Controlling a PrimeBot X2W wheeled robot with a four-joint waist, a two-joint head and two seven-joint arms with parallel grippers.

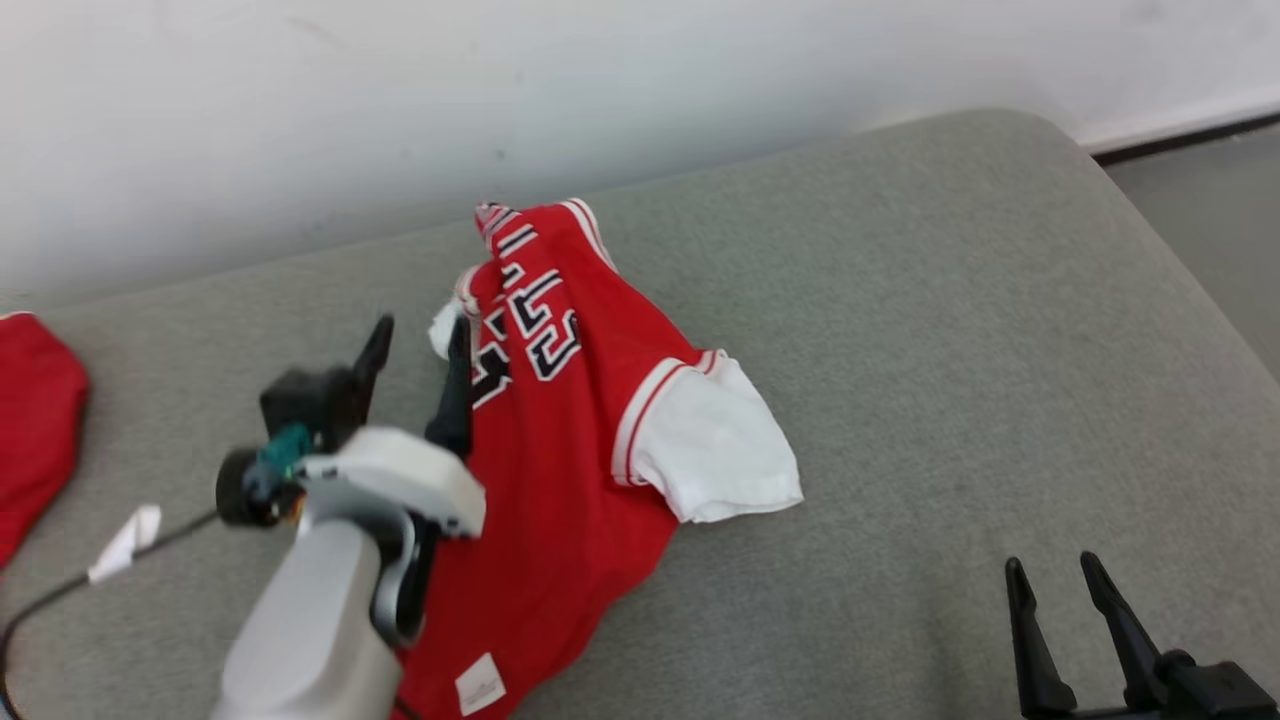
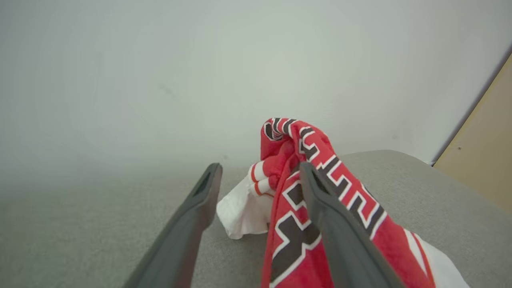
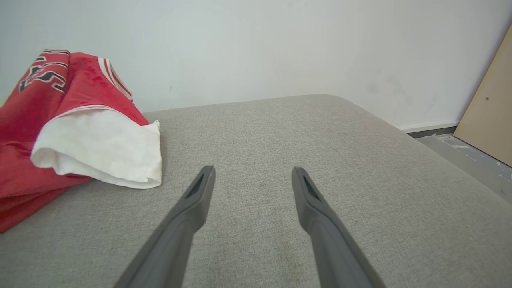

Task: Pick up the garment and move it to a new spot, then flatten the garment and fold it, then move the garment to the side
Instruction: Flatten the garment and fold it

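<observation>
Garment (image 1: 570, 440): soft cloth, matt, red body with white sleeves. Cushion (image 1: 950, 330) under it: grey woven fabric, slightly coarse, matt. Left gripper (image 1: 421, 330) and right gripper (image 1: 1052, 565): fingers (image 3: 192, 216) of dark plastic, smooth, matt. Forearm shell (image 1: 310, 620): pale plastic, smooth, faint sheen. Wall (image 1: 300, 120): smooth matt paint. Board (image 3: 490, 116): tan, wood-like, matt.
</observation>
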